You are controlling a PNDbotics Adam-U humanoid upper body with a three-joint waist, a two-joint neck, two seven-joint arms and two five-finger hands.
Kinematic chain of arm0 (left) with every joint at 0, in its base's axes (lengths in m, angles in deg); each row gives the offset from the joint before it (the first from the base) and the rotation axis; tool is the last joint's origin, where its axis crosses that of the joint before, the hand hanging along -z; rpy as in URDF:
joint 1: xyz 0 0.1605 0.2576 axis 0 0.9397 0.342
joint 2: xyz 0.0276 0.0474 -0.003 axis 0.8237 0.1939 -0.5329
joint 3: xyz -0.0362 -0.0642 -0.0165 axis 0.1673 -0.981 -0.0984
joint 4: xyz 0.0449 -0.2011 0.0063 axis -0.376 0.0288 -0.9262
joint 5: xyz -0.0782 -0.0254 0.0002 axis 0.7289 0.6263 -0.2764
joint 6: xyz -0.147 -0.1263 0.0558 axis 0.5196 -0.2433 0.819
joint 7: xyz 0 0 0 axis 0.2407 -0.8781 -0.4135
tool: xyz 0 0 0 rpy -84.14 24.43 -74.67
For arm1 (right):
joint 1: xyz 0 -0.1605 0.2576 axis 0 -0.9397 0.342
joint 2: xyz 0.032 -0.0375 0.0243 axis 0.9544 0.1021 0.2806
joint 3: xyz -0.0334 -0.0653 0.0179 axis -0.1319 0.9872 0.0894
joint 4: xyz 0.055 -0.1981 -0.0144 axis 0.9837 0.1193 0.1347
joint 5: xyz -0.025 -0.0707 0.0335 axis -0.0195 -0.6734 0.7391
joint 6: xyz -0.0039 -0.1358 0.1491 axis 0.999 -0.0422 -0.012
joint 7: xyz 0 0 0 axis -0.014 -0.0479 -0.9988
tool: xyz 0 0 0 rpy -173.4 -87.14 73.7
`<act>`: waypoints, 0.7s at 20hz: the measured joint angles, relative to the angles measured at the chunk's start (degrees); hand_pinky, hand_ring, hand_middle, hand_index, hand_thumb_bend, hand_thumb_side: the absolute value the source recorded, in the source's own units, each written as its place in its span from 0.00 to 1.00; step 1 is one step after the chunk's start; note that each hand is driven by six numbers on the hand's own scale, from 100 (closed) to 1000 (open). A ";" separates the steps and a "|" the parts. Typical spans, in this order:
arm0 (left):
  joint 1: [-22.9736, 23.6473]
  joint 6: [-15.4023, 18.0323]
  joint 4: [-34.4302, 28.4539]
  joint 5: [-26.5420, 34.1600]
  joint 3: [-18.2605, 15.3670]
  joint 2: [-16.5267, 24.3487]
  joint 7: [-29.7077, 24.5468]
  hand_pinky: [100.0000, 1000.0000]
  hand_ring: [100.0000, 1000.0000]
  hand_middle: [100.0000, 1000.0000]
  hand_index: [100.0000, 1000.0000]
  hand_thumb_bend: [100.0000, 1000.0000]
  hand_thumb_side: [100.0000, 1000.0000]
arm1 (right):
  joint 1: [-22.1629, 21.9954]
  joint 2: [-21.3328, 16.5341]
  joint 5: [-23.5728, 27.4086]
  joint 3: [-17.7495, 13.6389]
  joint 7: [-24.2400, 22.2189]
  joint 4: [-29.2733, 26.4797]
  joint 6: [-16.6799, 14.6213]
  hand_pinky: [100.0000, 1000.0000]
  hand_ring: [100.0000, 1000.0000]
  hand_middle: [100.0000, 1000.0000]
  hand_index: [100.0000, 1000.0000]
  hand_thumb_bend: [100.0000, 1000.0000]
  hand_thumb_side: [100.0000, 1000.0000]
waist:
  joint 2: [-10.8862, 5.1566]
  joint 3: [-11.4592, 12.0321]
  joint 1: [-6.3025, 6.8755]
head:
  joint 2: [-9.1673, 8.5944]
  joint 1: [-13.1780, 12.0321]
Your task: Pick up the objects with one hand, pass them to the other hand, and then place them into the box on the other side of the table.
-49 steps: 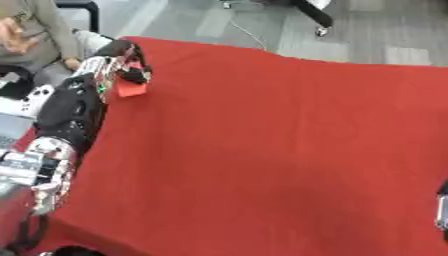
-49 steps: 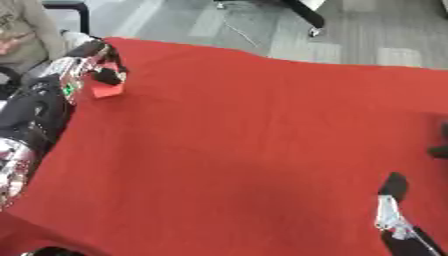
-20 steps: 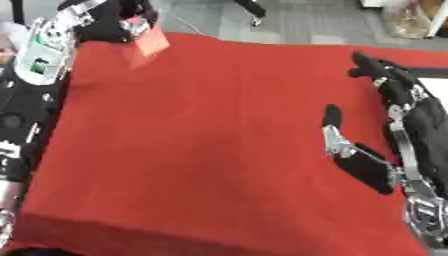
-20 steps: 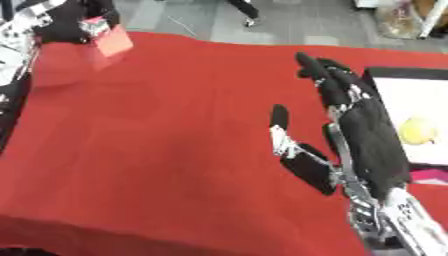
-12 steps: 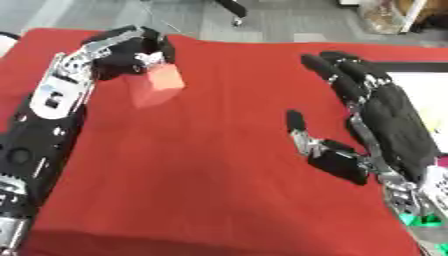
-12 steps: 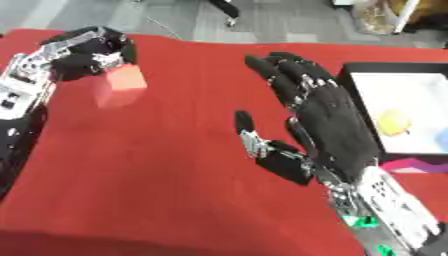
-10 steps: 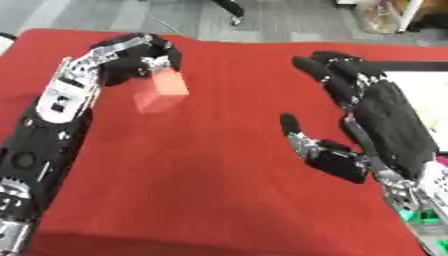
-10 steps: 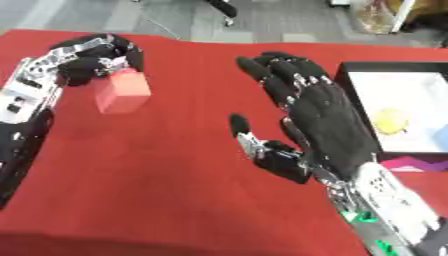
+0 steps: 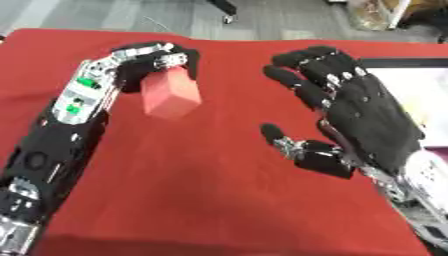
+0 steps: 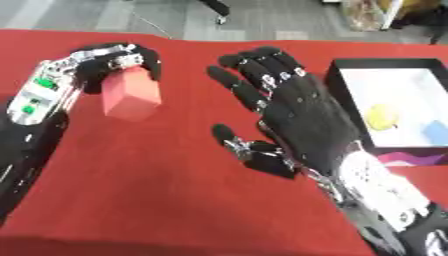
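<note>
Right eye view — box (image 10: 346,74), yellow thing (image 10: 381,116), blue thing (image 10: 435,131) inside

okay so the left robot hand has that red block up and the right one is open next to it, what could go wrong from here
The red block hangs tilted from the left robot hand, gripped only at its top end, so it may slip before the handover. The right robot hand is open, but a gap separates it from the block; closing too early would miss. The box sits behind the right robot hand and already holds a yellow thing and a blue thing.
</note>
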State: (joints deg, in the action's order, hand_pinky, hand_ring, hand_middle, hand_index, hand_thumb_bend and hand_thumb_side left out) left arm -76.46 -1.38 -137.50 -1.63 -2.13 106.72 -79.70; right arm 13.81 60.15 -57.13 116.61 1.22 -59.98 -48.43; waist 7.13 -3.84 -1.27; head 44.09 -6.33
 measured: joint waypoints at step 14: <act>-1.27 -5.65 0.22 2.94 2.92 -3.05 2.27 0.51 0.29 0.21 0.43 0.00 0.56 | 3.27 0.63 -3.06 2.37 -2.57 0.00 -2.66 0.83 0.77 0.85 0.86 0.29 0.26 | 0.06 0.11 -0.33 | 0.12 1.93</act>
State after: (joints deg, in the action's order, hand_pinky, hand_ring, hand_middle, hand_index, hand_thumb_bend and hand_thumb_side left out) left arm -77.73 -7.03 -137.27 1.31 0.79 103.68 -77.43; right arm 17.08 60.79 -60.19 118.98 -1.35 -59.99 -51.09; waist 7.18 -3.73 -1.60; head 44.21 -4.40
